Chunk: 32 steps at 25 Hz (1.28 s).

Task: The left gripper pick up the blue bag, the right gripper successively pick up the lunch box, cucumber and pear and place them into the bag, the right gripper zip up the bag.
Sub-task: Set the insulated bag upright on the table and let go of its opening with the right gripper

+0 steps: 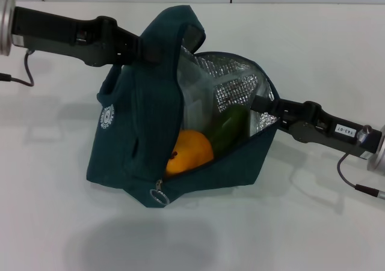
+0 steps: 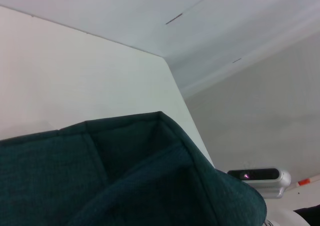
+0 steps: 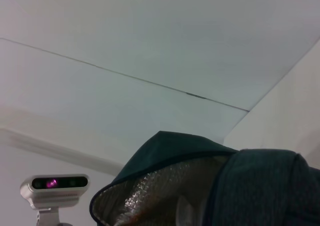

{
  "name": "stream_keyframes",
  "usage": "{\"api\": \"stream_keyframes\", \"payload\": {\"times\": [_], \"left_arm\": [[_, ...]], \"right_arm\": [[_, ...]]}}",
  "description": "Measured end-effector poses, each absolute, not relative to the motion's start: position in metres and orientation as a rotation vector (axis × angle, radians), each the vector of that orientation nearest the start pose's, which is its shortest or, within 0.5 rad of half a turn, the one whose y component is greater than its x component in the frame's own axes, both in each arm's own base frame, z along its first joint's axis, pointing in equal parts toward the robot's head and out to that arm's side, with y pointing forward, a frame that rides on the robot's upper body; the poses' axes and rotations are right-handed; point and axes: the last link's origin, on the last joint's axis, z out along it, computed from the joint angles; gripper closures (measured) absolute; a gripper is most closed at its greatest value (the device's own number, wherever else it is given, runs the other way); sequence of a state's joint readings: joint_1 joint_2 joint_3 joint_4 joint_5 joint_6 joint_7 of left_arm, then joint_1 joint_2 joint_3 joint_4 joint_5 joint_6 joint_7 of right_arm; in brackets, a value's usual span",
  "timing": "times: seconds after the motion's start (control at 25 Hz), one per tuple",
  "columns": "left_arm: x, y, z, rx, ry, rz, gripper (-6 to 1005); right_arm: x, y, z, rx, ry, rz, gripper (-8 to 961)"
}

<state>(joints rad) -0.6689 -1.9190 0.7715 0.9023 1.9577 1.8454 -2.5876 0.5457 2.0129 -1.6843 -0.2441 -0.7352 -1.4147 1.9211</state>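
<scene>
White table (image 1: 54,223) under the blue bag (image 1: 144,145), pale walls behind.

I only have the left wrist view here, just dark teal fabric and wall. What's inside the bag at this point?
Observer: In the head view the blue bag gapes open, with the pear and the cucumber showing inside.
Operator: And the lunch box?
Observer: A clear container shows behind them, against the foil lining.
Operator: Where's the right arm?
Observer: It reaches to the bag's right end; the right gripper is at the bag's edge.
Operator: Zipped at all?
Observer: No, the zip pull hangs at the bag's near corner.
</scene>
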Motion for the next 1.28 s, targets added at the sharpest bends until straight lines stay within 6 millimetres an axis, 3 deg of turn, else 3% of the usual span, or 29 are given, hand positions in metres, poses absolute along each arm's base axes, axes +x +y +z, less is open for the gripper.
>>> {"api": "stream_keyframes", "payload": {"times": [0.2,0.36,0.48,0.52,0.8,1.0,1.28], "left_arm": [[-0.192,0.359,0.087,-2.644,-1.764,-0.632,958],[-0.190,0.357,0.087,-2.661,-1.775,-0.632,958],[-0.183,0.352,0.087,-2.703,-1.794,-0.673,958],[-0.181,0.350,0.087,-2.720,-1.803,-0.691,958],[-0.169,0.340,0.076,-2.805,-1.899,-0.776,958],[-0.167,0.342,0.055,-2.807,-1.948,-0.756,958],[-0.181,0.351,0.034,-2.678,-1.994,-0.701,958]], "right_arm": [[0.234,0.314,-0.056,-2.309,1.855,1.332,663],[0.231,0.316,-0.049,-2.363,1.769,1.357,739],[0.228,0.320,-0.028,-2.391,1.671,1.449,764],[0.228,0.320,-0.011,-2.403,1.606,1.513,772],[0.235,0.319,0.021,-2.435,1.574,1.558,803],[0.241,0.316,0.020,-2.436,1.632,1.513,828],[0.245,0.315,0.014,-2.436,1.677,1.450,884]]}}
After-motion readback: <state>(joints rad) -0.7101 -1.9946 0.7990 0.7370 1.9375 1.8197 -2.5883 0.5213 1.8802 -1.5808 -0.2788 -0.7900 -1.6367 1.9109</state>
